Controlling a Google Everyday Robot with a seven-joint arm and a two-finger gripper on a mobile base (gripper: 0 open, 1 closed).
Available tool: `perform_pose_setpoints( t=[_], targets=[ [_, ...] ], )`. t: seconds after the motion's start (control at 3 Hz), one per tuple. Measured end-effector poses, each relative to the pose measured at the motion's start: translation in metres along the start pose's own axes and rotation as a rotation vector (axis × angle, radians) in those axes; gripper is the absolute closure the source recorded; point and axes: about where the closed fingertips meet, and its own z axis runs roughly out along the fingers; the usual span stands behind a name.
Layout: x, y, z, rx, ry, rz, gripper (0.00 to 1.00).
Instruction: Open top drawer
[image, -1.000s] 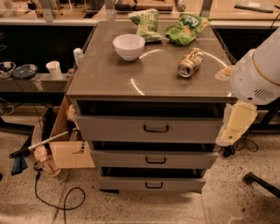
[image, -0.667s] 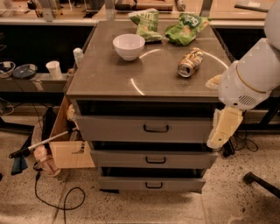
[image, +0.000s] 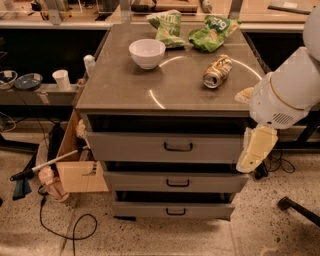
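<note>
The top drawer (image: 130, 147) is the widest grey front of three, just under the cabinet's top, with a small dark bar handle (image: 178, 147) at its centre. A dark gap shows above its front. My gripper (image: 256, 148) is cream-coloured and hangs from the big white arm (image: 287, 92) at the drawer's right end. It is level with the drawer front and well to the right of the handle, and holds nothing that I can see.
Two narrower drawers (image: 177, 182) sit below. On the cabinet top stand a white bowl (image: 147, 52), a tipped can (image: 217, 71) and green snack bags (image: 214, 31). A cardboard box (image: 75, 165), a stick and cables lie on the floor at the left.
The arm and gripper have moved left, toward the right end of the top drawer. The drawers have not moved.
</note>
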Motion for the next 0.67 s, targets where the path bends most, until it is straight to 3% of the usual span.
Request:
perform_pose_setpoints(
  t=[0.33, 0.67],
  targets=[
    [0.006, -0.005, 0.022, -0.022, -0.002, 0.025, 0.0],
    [0.019, -0.013, 0.066, -0.061, 0.011, 0.068, 0.0]
  ],
)
